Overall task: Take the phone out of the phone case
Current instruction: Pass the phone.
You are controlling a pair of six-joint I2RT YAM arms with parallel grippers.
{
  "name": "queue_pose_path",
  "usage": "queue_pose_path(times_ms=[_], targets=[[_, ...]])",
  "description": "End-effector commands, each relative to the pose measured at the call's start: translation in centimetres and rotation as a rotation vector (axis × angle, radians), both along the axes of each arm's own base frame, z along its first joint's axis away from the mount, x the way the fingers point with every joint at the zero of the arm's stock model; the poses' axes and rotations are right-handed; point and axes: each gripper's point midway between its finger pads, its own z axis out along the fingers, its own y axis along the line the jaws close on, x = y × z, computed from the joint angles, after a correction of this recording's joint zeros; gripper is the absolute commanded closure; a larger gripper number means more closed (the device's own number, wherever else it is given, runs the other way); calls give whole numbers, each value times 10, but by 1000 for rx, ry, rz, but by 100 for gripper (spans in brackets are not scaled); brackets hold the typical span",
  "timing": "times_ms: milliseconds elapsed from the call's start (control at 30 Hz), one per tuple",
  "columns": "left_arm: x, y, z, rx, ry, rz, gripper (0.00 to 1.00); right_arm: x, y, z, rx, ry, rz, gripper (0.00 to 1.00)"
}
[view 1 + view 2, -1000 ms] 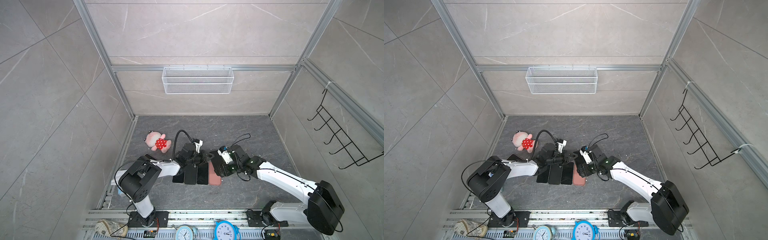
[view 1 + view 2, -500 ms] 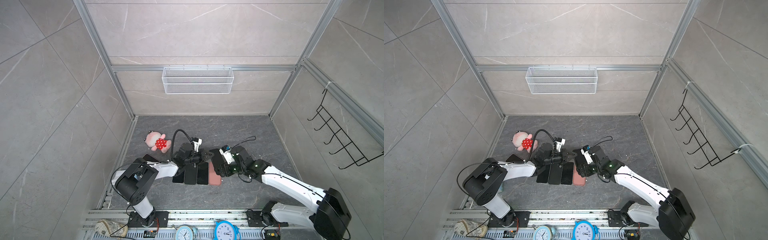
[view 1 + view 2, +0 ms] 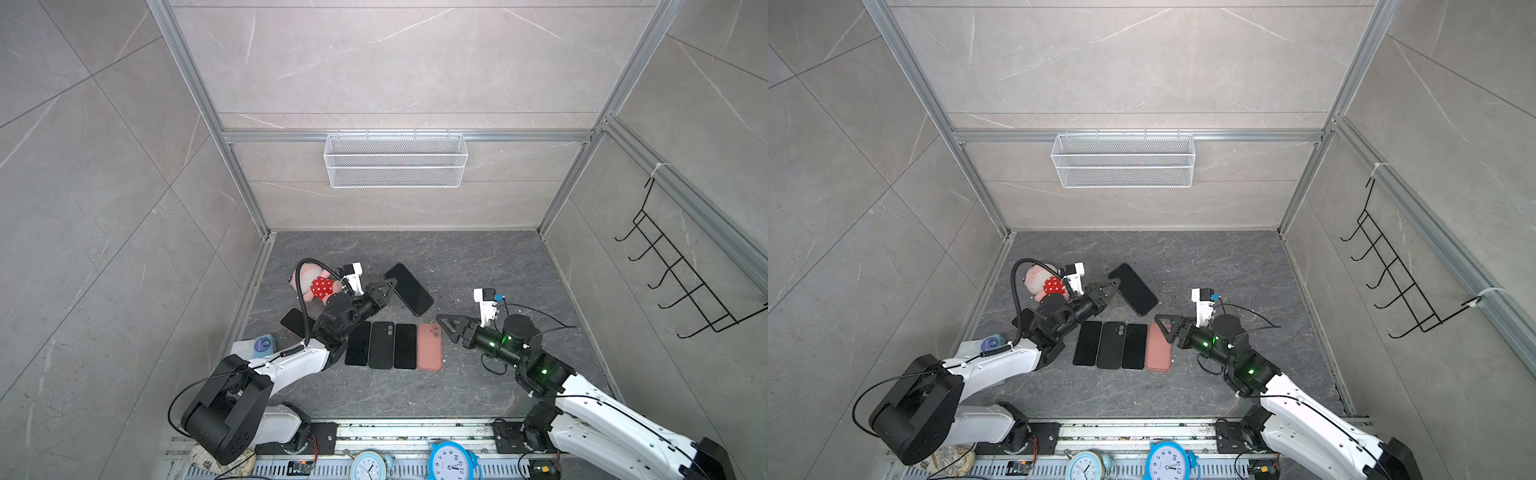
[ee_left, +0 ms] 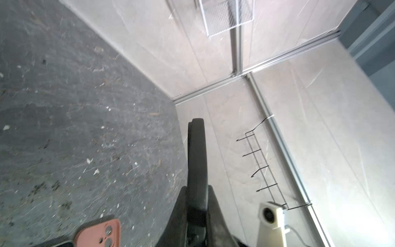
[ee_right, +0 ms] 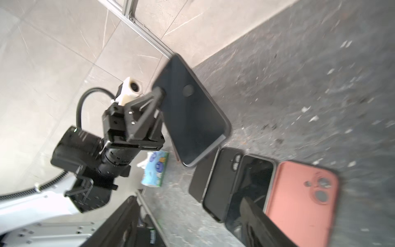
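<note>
Item: dark phone (image 3: 409, 289), raised off the floor (image 3: 478, 266), pinched at its edge by the left claw (image 3: 390, 286); whether a case still wraps it, cannot tell; removal judged unfinished; right claw (image 3: 444, 325) spread, empty, beside the pink case (image 3: 429, 347); a second ago both claws met over the row (image 3: 392, 345); now well apart.

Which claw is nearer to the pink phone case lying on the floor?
Right. The right claw is open, close by a corner of the pink phone case. The left claw is farther, past the row of dark phones, shut on a black phone.
</note>
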Motion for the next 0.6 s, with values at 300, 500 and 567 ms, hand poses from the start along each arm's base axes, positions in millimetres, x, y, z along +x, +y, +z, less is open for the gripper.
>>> queue_pose_path(times_ms=[300, 500, 567], targets=[[-23, 15, 86, -316, -209, 36, 100, -2, 44, 44, 303, -50, 123, 37], [-27, 10, 85, -330, -204, 22, 100, 4, 52, 50, 313, -68, 133, 48], [-29, 10, 85, -336, -202, 22, 100, 5, 53, 51, 304, -71, 133, 52]])
